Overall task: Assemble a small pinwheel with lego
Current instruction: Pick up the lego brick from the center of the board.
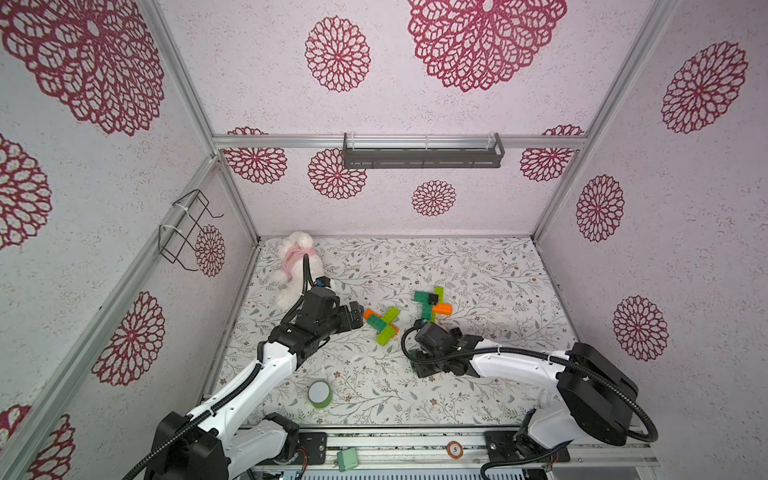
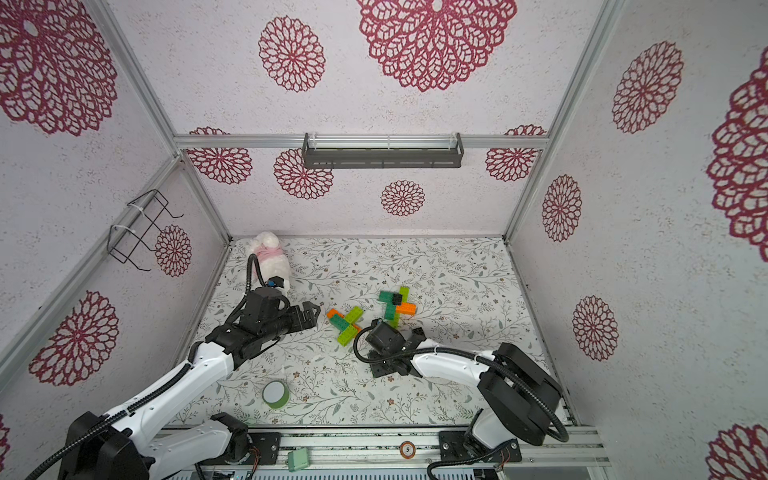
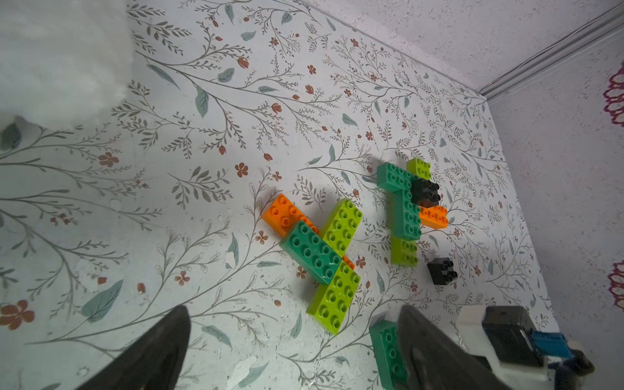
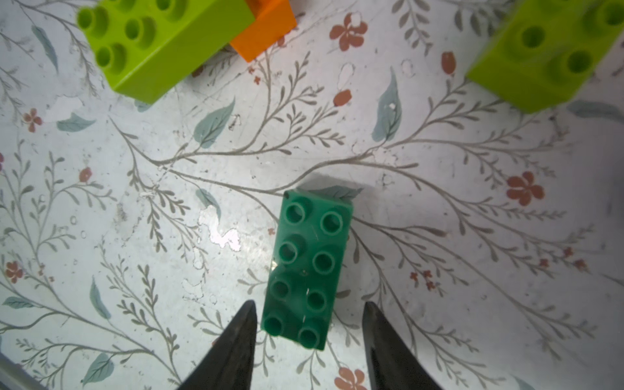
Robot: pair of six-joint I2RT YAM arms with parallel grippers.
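Top view, dial read as seen from above. Plush toy [image 1: 293, 257] at the far left corner, tape roll [image 1: 319, 394] near the front edge; I am ignoring both.

Left gripper [image 1: 356, 315]: fingers spread wide with nothing between them, parked at 9 o'clock of the first lego cluster [image 1: 382, 326], close but apart from it. That cluster is orange, dark green and two lime bricks crossed, resting on the table [image 1: 478, 270].

Second cluster [image 1: 432, 305] sits at 2 o'clock of the first, with a black square brick [image 3: 425, 192] on its hub. A spare black brick [image 3: 441, 271] lies loose just beside it.

Right gripper [image 4: 309, 302]: at 6 o'clock of the second cluster. Fingers parted and straddling the near end of a loose dark green brick [image 4: 309, 270], with table showing on both sides, so no contact yet. The brick lies flat, studs up, its long axis pointing straight out ahead between the fingers, toward 12 o'clock of the gripper.

My read: the right arm is the nearer one, and the pinch falls across the brick's short width. Closing should seat squarely, provided the small skew does not twist it
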